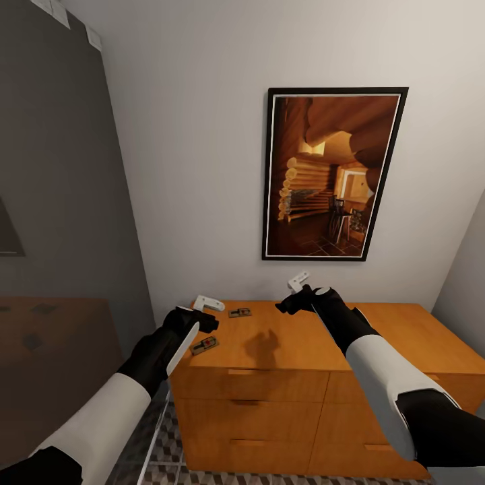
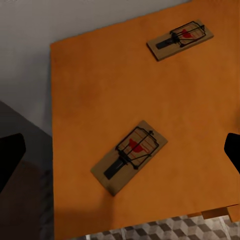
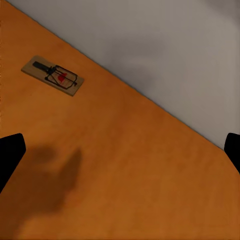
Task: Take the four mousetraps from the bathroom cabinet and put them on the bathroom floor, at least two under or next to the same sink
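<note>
So two mousetraps [image 1: 204,346] sit lower-left on the cabinet [image 1: 377,330] top | left gripper [image 1: 202,319] spread wide right above the nearer one, probably lining up a grab | right gripper [image 1: 291,303] released, empty

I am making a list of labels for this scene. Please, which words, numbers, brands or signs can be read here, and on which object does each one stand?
None: no readable text in any view.
The mousetraps on the cabinet carry only a red mark, no letters.
The framed picture shows a log cabin interior, without caption.
</note>
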You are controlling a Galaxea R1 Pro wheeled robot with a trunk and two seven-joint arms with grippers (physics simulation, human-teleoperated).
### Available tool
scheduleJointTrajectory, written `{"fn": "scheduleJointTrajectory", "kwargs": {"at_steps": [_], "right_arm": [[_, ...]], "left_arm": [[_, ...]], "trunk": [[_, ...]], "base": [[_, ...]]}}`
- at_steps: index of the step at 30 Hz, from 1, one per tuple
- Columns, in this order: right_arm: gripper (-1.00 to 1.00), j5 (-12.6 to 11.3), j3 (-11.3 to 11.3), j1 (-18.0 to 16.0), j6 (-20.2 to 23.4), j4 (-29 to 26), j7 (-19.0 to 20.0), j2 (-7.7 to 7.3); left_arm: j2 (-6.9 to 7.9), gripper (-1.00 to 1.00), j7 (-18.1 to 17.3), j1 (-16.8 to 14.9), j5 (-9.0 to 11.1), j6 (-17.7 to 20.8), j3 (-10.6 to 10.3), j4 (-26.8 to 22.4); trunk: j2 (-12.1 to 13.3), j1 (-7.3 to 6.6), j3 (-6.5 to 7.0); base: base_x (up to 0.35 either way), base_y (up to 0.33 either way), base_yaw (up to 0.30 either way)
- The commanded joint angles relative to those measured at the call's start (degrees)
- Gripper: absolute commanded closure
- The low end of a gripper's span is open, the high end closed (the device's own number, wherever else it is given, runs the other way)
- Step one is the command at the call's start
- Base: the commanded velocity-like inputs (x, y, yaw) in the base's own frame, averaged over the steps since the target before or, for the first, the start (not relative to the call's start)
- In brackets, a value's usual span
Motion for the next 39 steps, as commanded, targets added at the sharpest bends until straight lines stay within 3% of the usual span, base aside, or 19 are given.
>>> {"fn": "scheduleJointTrajectory", "kwargs": {"at_steps": [1,6,12,17,18,22,25,31,39], "right_arm": [[-1.0,0.59,-0.02,0.0,0.19,-0.1,0.36,0.0],[-1.0,0.57,-0.02,0.0,0.19,-0.07,0.49,-0.01],[-1.0,0.56,-0.02,0.0,0.19,-0.04,0.54,-0.01],[-1.0,0.61,0.04,0.0,0.19,-0.04,0.55,-0.01],[-1.0,0.62,0.05,0.0,0.19,-0.03,0.55,-0.01],[-1.0,0.64,0.06,0.0,0.19,-0.02,0.55,-0.01],[-1.0,0.64,0.06,0.0,0.19,-0.04,0.53,-0.01],[-1.0,0.65,0.06,-0.02,0.19,-0.06,0.32,-0.01],[-1.0,0.66,0.06,0.0,0.19,-0.05,0.05,-0.01]], "left_arm": [[0.03,-1.0,0.52,-0.02,0.62,0.2,-0.15,-0.04],[0.09,-1.0,-0.86,-0.02,0.63,0.23,-0.3,-0.04],[0.54,-1.0,-6.8,-0.02,-0.11,0.38,-1.64,-0.07],[1.36,-1.0,-10.43,-0.02,-4.76,0.54,-5.26,-0.12],[1.53,-1.0,-11.4,-0.02,-6.42,0.56,-6.25,-0.09],[1.9,-1.0,-13.27,-0.02,-8.57,0.53,-7.21,-0.1],[2.34,-1.0,-14.53,-0.02,-9.37,0.49,-7.45,-0.12],[4.76,-1.0,-15.86,-0.02,-10.04,0.1,-7.42,-0.35],[7.3,-1.0,-16.18,-0.02,-9.83,-0.14,-4.43,-0.54]], "trunk": [[-0.05,0.02,-0.03],[-0.05,0.02,-0.03],[-0.05,0.02,-0.03],[-0.05,0.02,-0.03],[-0.05,0.02,-0.03],[-0.05,0.02,-0.03],[-0.05,0.02,-0.03],[-0.05,0.02,-0.03],[-0.05,0.02,-0.03]], "base": [[0.0,0.0,0.0],[0.0,0.0,0.0],[0.0,0.0,0.0],[0.0,0.0,0.0],[0.0,0.0,0.0],[0.0,0.0,0.0],[0.0,0.0,0.0],[0.0,0.0,0.0],[0.0,0.0,0.0]]}}
